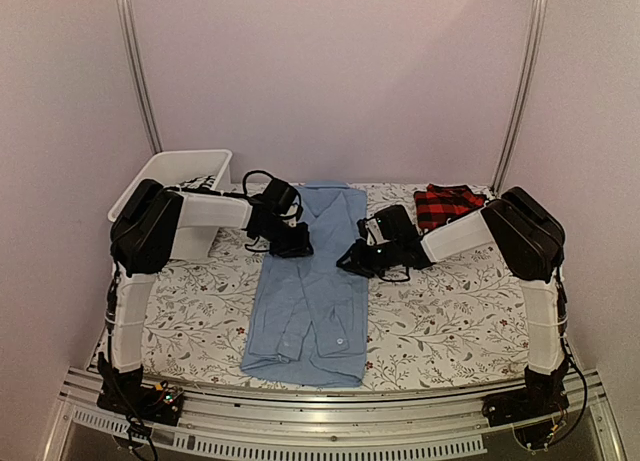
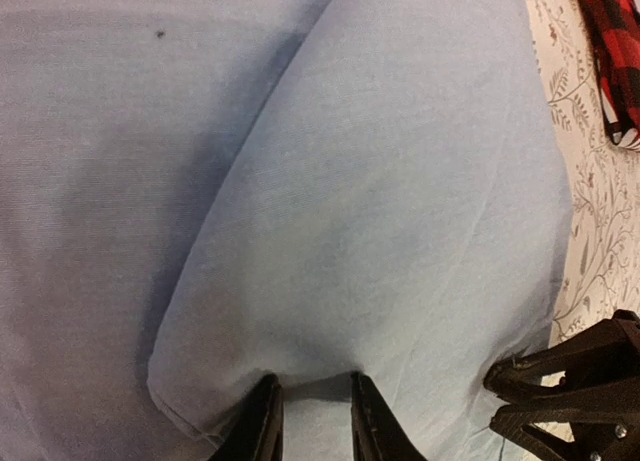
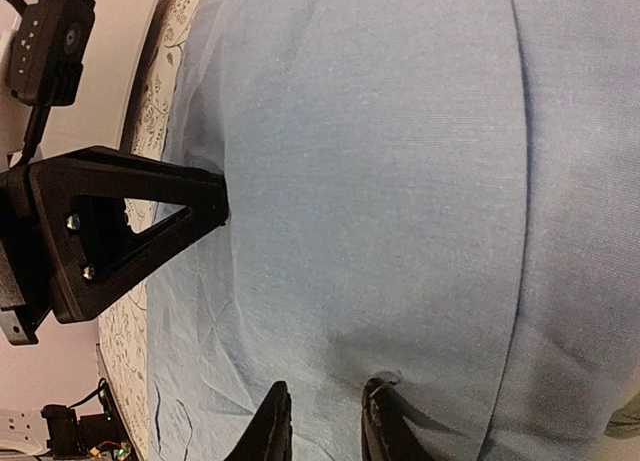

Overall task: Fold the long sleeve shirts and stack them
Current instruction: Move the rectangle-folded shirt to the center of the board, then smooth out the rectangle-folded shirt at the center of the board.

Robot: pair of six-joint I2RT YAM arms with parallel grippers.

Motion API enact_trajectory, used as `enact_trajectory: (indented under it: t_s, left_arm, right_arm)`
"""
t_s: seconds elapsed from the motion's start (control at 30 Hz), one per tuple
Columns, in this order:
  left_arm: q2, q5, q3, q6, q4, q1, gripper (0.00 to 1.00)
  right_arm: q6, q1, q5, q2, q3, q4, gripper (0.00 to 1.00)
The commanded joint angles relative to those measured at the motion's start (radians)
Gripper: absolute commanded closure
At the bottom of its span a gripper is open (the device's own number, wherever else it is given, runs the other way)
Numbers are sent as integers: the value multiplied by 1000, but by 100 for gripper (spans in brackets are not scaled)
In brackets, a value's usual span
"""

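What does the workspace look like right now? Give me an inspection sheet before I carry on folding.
Surface: table cover, floral print, lies flat.
Job's things: blue shirt spread lengthwise in the middle, collar at the far end; plaid shirt folded at the far right, apart from it.
Clutter: white bin at the far left; something dark inside, too small to tell.
Grippers: left and right grippers both pinch the blue shirt near its middle.
Cables: black cables loop at both wrists.
Surroundings: pale walls, two metal poles, a metal rail along the near edge.
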Motion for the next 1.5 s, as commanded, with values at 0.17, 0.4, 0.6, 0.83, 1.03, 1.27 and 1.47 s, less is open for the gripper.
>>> enact_trajectory:
  t_s: [0.17,0.4,0.6,0.83,1.03,1.27,1.47]
  left_arm:
    - [32,-9,88,-17,-60,-20,76]
    - [-65,-8,103,52,-102,11,73]
    - [-170,6,22,72,-92,23,73]
    - [-261,31,-77,83,-89,28,74]
    - [-349,67,-156,77,-95,30,74]
    - [-475,84,-247,60,-104,29,74]
    - [-569,80,-333,41,-94,26,74]
  right_arm:
    - [-48,-55,15,-34,-46,-72,76]
    - [-85,-53,-23,-46,37,-121,75]
    - [-110,-53,-5,-78,122,-145,72]
    - [-107,-54,-63,120,403,-149,79]
    - [-26,-62,-84,317,620,-115,88]
    - [133,-87,-83,509,764,-17,91]
    - [226,-93,-86,532,780,28,91]
